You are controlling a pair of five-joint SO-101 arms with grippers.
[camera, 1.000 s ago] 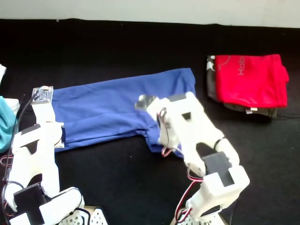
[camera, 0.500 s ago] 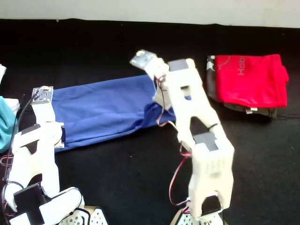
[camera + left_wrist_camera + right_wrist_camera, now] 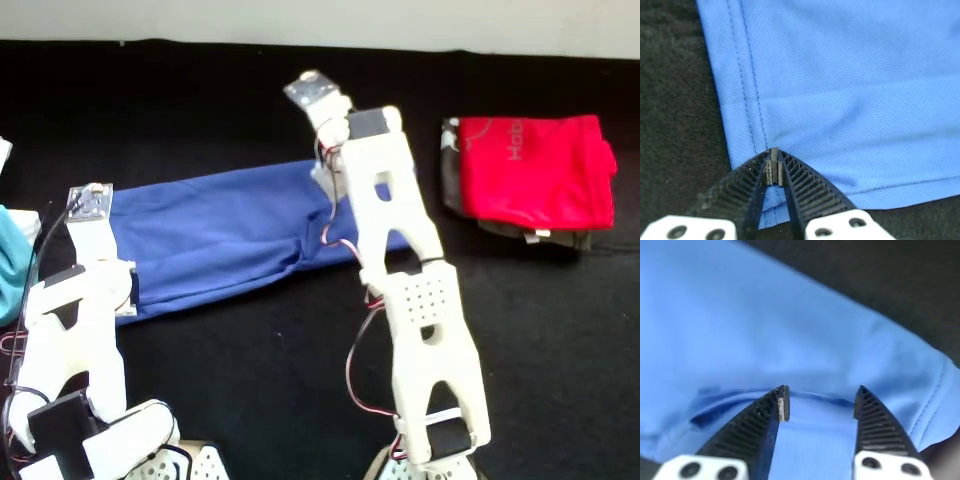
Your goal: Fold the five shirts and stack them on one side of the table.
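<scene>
While the blue shirt [image 3: 220, 235] lies stretched in a long band across the middle of the black worktop [image 3: 200, 100], both arms are positioned over it, one at each end.

Left side: the left arm [image 3: 75, 320] stands at the shirt's left end. In the left wrist view the left end effector [image 3: 774, 167] is clenched, its ribbed fingers [image 3: 805, 185] pressed together on the stitched hem at a corner of the blue fabric. The cloth around the grip lies flat, with dark worktop showing along its edge.

Right side: the right arm [image 3: 385, 200] is extended well forward, over the shirt's right end. In the right wrist view the right end effector [image 3: 822, 397] is released, its fingers spread apart with nothing gripped between them. It is placed above a raised crease in the blue fabric, close to the seamed edge. Contact between the tips and the cloth cannot be confirmed.

Shirt condition: the left portion is smooth; the right portion is bunched and creased beneath the right arm.

Stack: a folded red shirt [image 3: 535, 170] rests on a dark garment [image 3: 455, 190] at the right side of the worktop, apart from the blue shirt.

Other: teal fabric [image 3: 12, 265] shows at the left edge, beside the left arm.
</scene>
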